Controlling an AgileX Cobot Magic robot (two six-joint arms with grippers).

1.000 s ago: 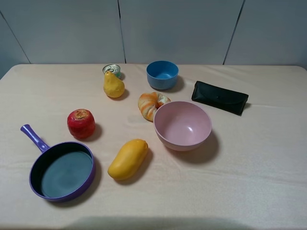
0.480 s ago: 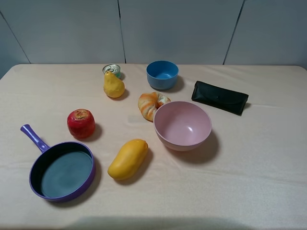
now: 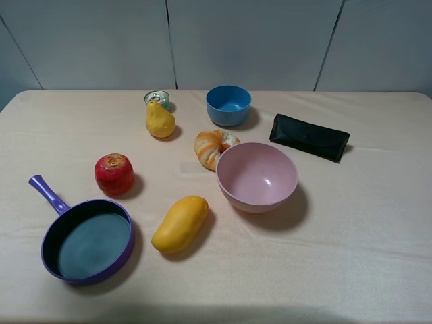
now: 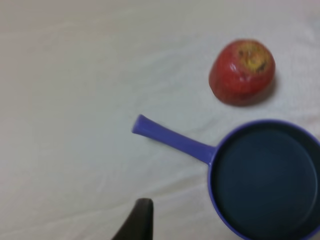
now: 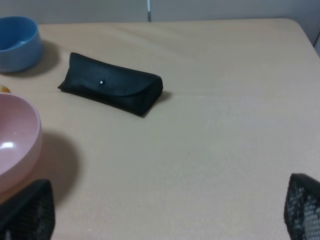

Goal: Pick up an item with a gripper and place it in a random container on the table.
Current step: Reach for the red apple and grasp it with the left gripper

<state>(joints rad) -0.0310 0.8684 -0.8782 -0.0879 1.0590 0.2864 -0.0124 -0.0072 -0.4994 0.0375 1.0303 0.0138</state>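
Note:
The red apple (image 3: 113, 173) with a yellowish dimpled top sits on the beige cloth of the table (image 3: 351, 236), at the left. Just in front of it lies the purple-rimmed frying pan (image 3: 88, 239), its inside bare and its handle pointing back-left. No arm shows in the exterior high view. The left wrist view shows the apple (image 4: 242, 72), the pan (image 4: 265, 185) and a single dark fingertip (image 4: 139, 217) of my left gripper, well away from both. My right gripper (image 5: 165, 207) is open and empty, with its fingertips (image 5: 30, 205) spread wide above bare cloth.
A yellow-orange mango (image 3: 179, 223) lies right of the pan. A pink bowl (image 3: 256, 177), a striped bread roll (image 3: 212, 147), a yellow pear (image 3: 159, 121), a small tin (image 3: 156, 98), a blue bowl (image 3: 228, 104) and a black case (image 3: 310, 137) stand further back and right.

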